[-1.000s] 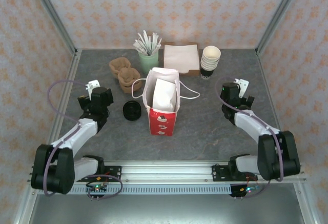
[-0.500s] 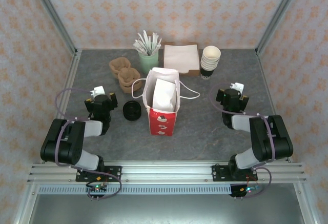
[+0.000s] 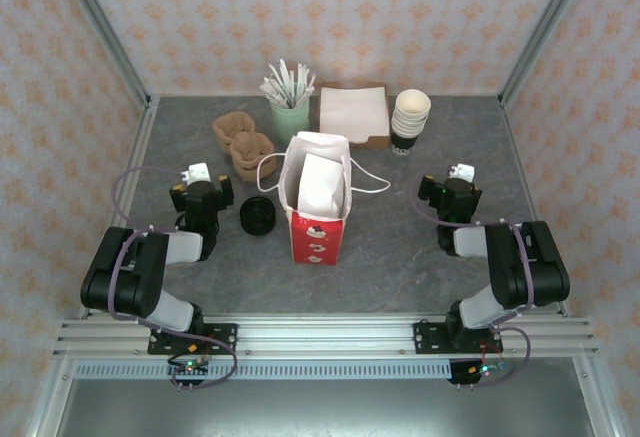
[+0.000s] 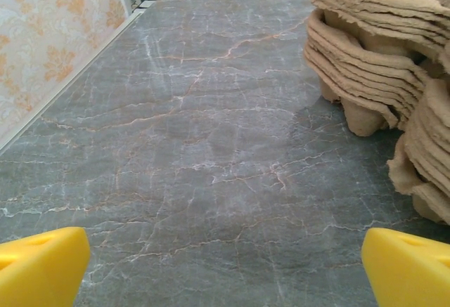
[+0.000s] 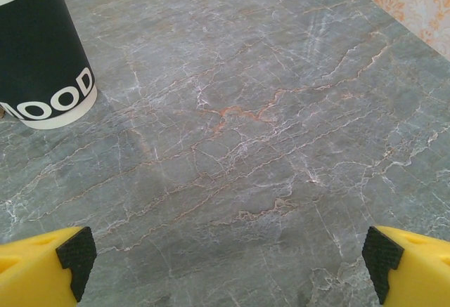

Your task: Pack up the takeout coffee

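- Top view: a red-and-white paper bag (image 3: 318, 219) is stood open at centre frame. The dark paper cup (image 3: 409, 129), its cream inside exposed, is placed upper right of the bag, just beside a napkin tray (image 3: 354, 112). Black lids (image 3: 258, 216) are set left of the bag. The left gripper (image 3: 200, 195) is positioned left of the lids, the right gripper (image 3: 449, 195) lower right of the cup.
- Left wrist view: the left gripper (image 4: 225, 268) is held released, yellow fingertips (image 4: 39, 265) spread to the bottom corners with only bare grey table (image 4: 197, 131) between. Pulp cup carriers (image 4: 373, 61) are stacked at upper right.
- Right wrist view: the right gripper (image 5: 225, 265) is likewise released. The dark paper cup (image 5: 42, 47) is seen at upper left, well apart from the fingertips.
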